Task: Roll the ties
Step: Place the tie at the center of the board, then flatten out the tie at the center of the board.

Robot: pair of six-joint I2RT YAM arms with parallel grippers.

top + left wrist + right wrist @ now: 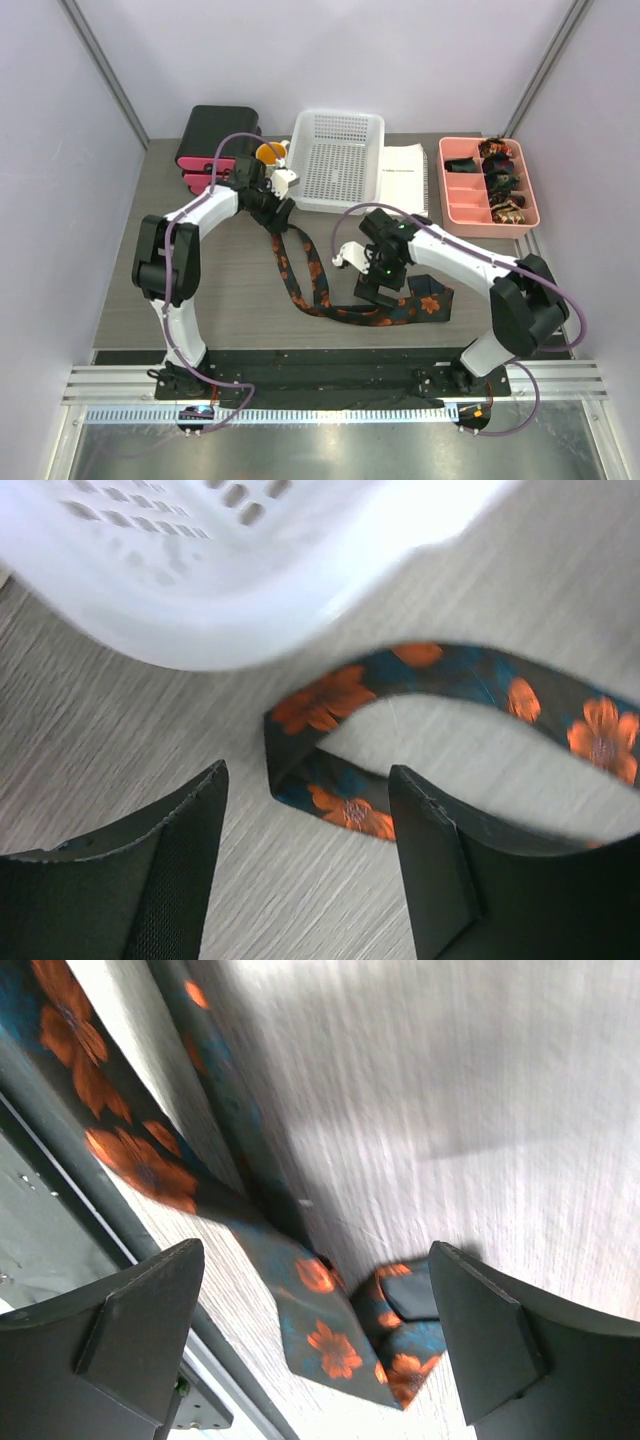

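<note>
One tie [318, 268], dark with orange flowers, lies loose on the table, running from under my left gripper [279, 216] down and across to its wide end [428, 303]. In the left wrist view a fold of the tie [340, 695] lies just beyond my open left gripper [308, 780], near the basket; nothing is held. My right gripper [372, 290] hovers over the tie's lower part. Its wrist view shows the jaws wide open [318, 1260] over a pointed, folded-over tie end [335, 1345]. Several rolled ties [500, 180] sit in the pink tray.
A white perforated basket [338, 160] stands at the back centre, with a paper sheet [405, 175] beside it. The pink divided tray [465, 212] is at the back right. A black and pink case [215, 140] and an orange object [268, 152] sit at the back left.
</note>
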